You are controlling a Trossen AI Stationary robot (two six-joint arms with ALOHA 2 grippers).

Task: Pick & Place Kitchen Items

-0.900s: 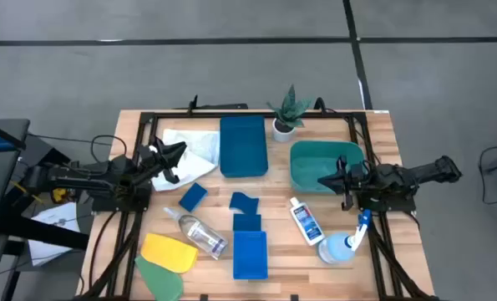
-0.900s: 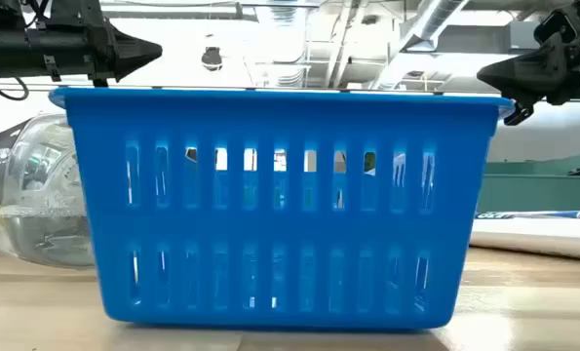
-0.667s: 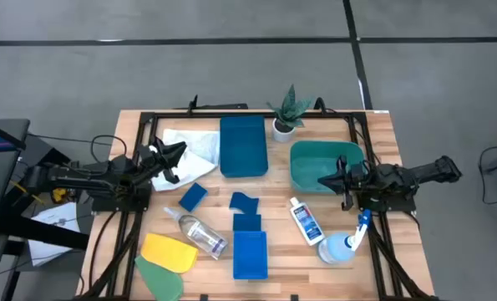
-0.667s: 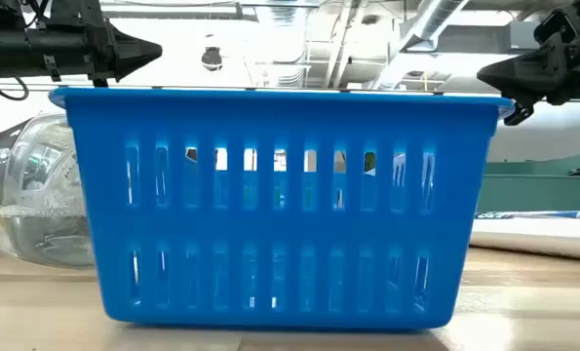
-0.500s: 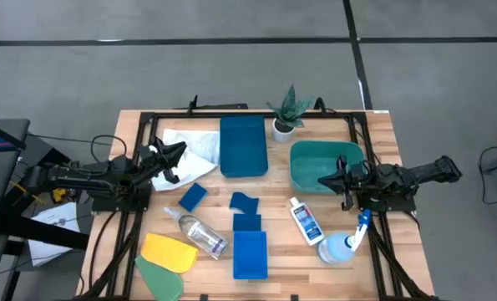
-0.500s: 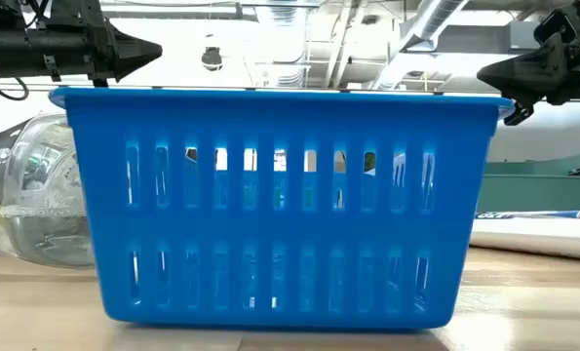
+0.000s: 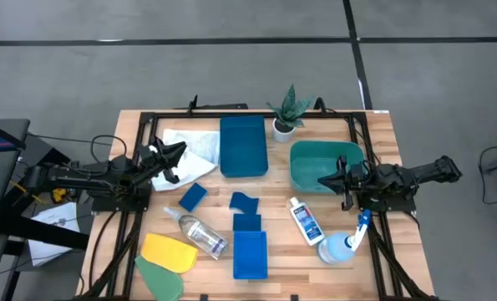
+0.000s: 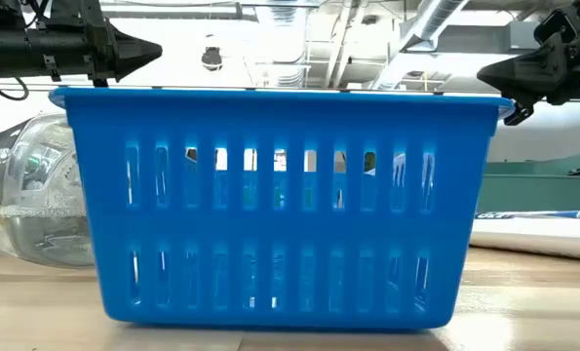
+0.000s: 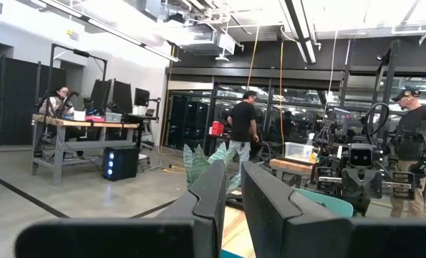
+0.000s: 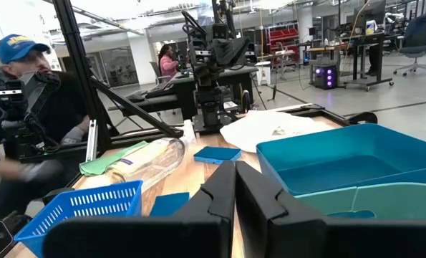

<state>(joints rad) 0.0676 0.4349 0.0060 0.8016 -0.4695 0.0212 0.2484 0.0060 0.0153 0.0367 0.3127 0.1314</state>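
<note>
Nothing has moved since 0.9 s ago: both my arms hang exactly where they were and every item lies as it did. My left gripper (image 7: 174, 151) hovers above the white cloth (image 7: 191, 147), just left of the long blue tray (image 7: 243, 146), its fingers drawn to a narrow slit with nothing between them. My right gripper (image 7: 327, 179) hangs over the near rim of the teal tub (image 7: 325, 165), right of that tray, fingers also pressed nearly together and empty. I judge the task barely begun, if at all, because every kitchen item I can see sits loose on the table (image 7: 382, 142) and neither the tray nor the tub shows anything inside. In front of the long blue tray lie 3 small blue sponges (image 7: 193, 197), one off to the front-left and 2 straight in front, with the slotted blue basket (image 7: 250, 254) beyond them at the table's front edge. The clear plastic bottle (image 7: 197, 233) lies on its side front-left of the tray, and further front-left are the yellow cloth (image 7: 169, 252) and the green cloth (image 7: 160, 278). Front-right of the tray lies the white blue-labelled bottle (image 7: 304, 221), and past it the spray bottle (image 7: 348, 242) on its side. The potted plant (image 7: 286, 111) stands just right of the tray's far end. All of the picking and placing is left to do.
</note>
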